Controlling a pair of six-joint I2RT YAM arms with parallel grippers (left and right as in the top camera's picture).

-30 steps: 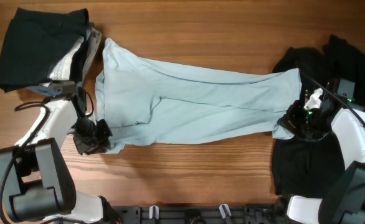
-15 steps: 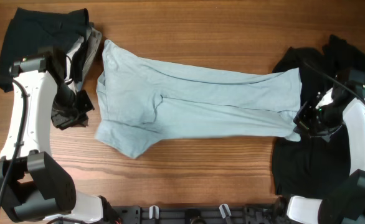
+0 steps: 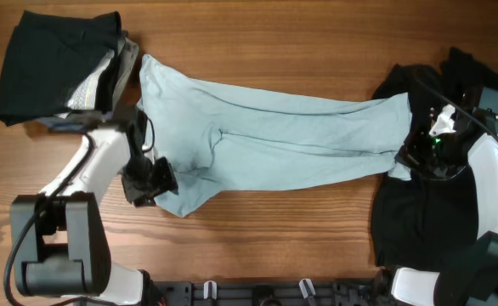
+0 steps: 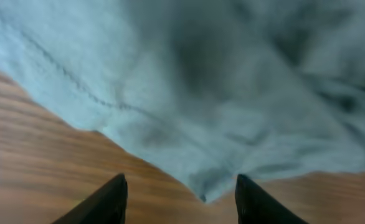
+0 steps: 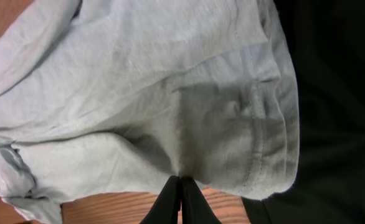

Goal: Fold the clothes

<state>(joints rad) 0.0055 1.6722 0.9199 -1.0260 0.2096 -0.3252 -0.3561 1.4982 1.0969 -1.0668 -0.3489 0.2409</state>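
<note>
The blue shirt (image 3: 266, 144) lies as a long band across the worktop (image 3: 283, 42), seemingly narrowed but not yet folded short. The right gripper (image 5: 181, 198) pinches its hem; the left gripper (image 4: 182, 199) gapes, released, at the near left corner. 1 black stack (image 3: 53, 64) looks done; a black heap (image 3: 419, 229) waits.

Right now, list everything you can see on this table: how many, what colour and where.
blue T-shirt: one, pale blue, spread lengthwise across the middle
folded black garment: one, black, far left corner, top of a stack
grey and white clothes: count unclear, under the folded black garment
black clothes: one heap, count unclear, right end
table: one, brown wood
left gripper: one, black, open, at the T-shirt's near left corner
right gripper: one, black, shut on the T-shirt's right end
</note>
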